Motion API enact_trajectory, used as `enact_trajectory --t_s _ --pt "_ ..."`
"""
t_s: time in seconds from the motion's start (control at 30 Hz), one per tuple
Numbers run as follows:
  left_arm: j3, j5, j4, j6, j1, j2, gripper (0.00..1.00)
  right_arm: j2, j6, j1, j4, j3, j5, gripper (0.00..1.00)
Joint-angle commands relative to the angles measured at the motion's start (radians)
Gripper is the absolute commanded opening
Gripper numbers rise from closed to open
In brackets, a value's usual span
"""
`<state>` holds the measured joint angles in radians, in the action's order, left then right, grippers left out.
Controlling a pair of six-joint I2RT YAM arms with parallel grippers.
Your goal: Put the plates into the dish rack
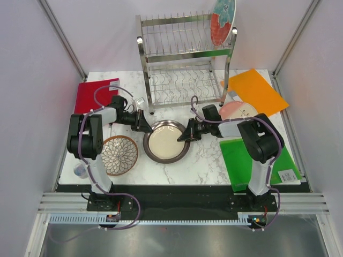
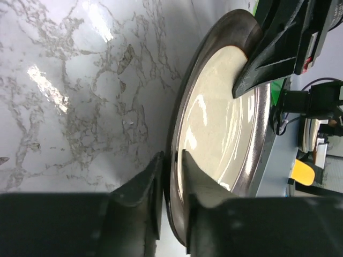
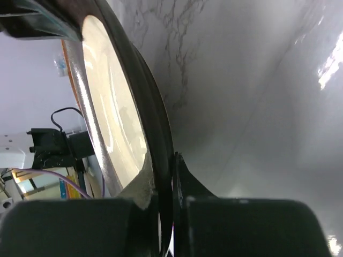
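Looking down from above, the silvery metal plate [image 1: 167, 143] lies in the middle of the bench [image 1: 208, 156], just in front of the dish rack [image 1: 185, 69]. The wrist views show the grips up close. The left end effector [image 2: 171, 160] is nipped onto the plate's left rim, and the right end effector [image 3: 170, 160] is pinched tight on the opposite rim. There's bare marble in front of the plate, and the brown petal plate [image 1: 119, 155] crowds its left edge.

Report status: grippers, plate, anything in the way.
Left gripper shut on metal plate rim. Right gripper shut on opposite rim. Plate at table level, not yet racked. Nothing between it and dish rack.
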<state>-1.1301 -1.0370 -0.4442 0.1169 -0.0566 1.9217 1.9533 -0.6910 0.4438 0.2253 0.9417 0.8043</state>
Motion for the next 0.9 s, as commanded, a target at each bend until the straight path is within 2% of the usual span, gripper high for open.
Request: enact_trajectory --t_s 0.0,0.07,0.17,0.2,0.27,0.3,0.4,0.47,0.63,0.67,0.8,0.83,0.87 --pt "-0.02 -0.025 0.006 -0.049 -0.011 -0.055 0.32 -0.129 0.124 0.0 -0.154 0.069 0.012 0.0" --pt "-0.014 0.038 0.007 -0.051 -0.008 -0.101 0.45 -0.177 0.217 -0.016 -0.32 0.117 0.006 0.0" --pt "0.004 0.081 -0.016 -0.02 0.012 -0.209 0.54 -0.269 0.347 -0.053 -0.539 0.209 -0.022 0.0" --pt "0.003 0.087 -0.037 -0.004 0.017 -0.245 0.56 -0.304 0.411 -0.071 -0.666 0.286 -0.043 0.0" --pt "-0.008 0.106 -0.114 0.047 0.041 -0.336 0.59 -0.338 0.467 -0.082 -0.782 0.376 -0.066 0.0" --pt "-0.005 0.112 -0.129 0.053 0.05 -0.374 0.61 -0.368 0.49 -0.085 -0.876 0.47 -0.089 0.0" --pt "0.033 0.176 -0.149 0.047 0.084 -0.542 0.67 -0.442 0.541 -0.079 -0.986 0.645 -0.14 0.0" --pt "0.082 0.221 -0.134 0.062 0.087 -0.674 0.69 -0.5 0.551 -0.067 -1.017 0.722 -0.223 0.0" --pt "0.174 0.276 -0.045 0.037 0.086 -0.845 0.71 -0.579 0.584 0.021 -1.034 0.949 -0.443 0.0" --pt "0.188 0.29 -0.036 0.029 0.087 -0.86 0.71 -0.568 0.603 0.021 -1.035 0.992 -0.527 0.0" --pt "0.199 0.305 0.001 -0.035 0.086 -0.892 0.71 -0.47 0.633 0.021 -1.017 1.333 -0.782 0.0" --pt "0.196 0.299 0.004 -0.042 0.086 -0.892 0.7 -0.449 0.627 0.021 -0.992 1.382 -0.838 0.0" --pt "0.194 0.298 0.007 -0.048 0.086 -0.891 0.7 -0.424 0.613 0.021 -0.909 1.432 -0.958 0.0"
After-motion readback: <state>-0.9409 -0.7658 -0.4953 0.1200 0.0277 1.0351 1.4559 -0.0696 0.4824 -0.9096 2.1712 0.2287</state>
